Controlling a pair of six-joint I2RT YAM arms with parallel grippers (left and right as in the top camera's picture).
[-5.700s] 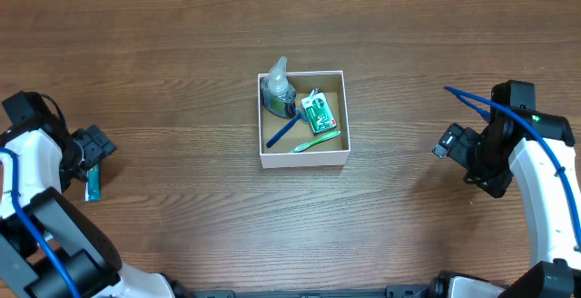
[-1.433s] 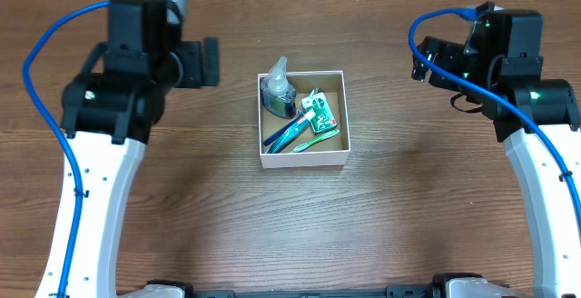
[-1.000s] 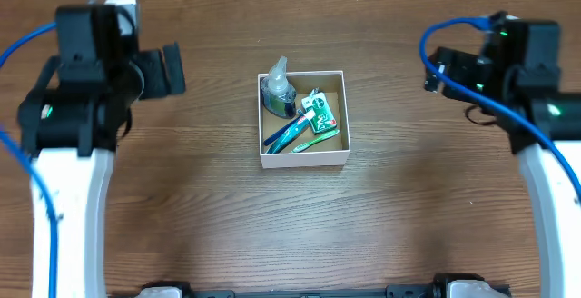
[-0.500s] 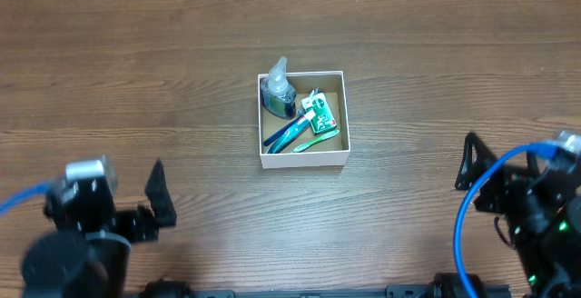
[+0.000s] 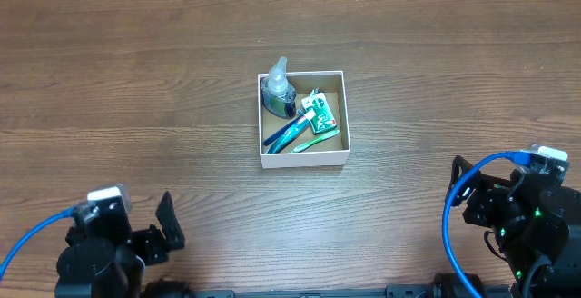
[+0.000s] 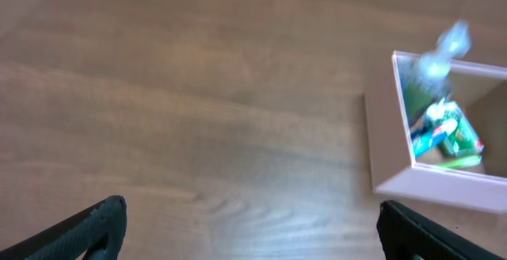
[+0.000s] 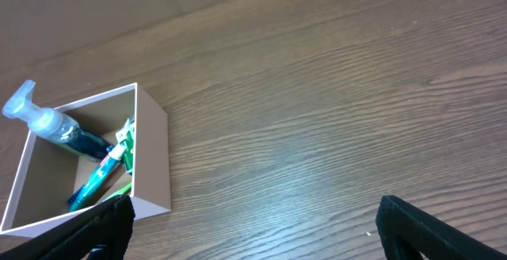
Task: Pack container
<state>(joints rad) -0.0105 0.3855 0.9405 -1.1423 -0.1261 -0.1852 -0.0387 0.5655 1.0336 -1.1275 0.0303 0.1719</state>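
The container [image 5: 303,157] is a small square white box with a brown floor at the table's middle. It holds a clear soap bottle with blue liquid [image 5: 276,89], a blue toothbrush [image 5: 287,133], a blue toothpaste tube, a green toothbrush [image 5: 316,140] and a green packet [image 5: 319,112]. It also shows in the left wrist view [image 6: 388,153] and the right wrist view [image 7: 150,165]. My left gripper [image 6: 252,228] is open and empty at the near left edge. My right gripper [image 7: 253,227] is open and empty at the near right edge. Both are far from the box.
The table is brown wood [image 5: 163,98]. Blue cables loop off both arms at the near corners [image 5: 449,216].
Both arms rose and now hang above the front corners. A blue toothpaste tube joined the box contents since the earliest frame.
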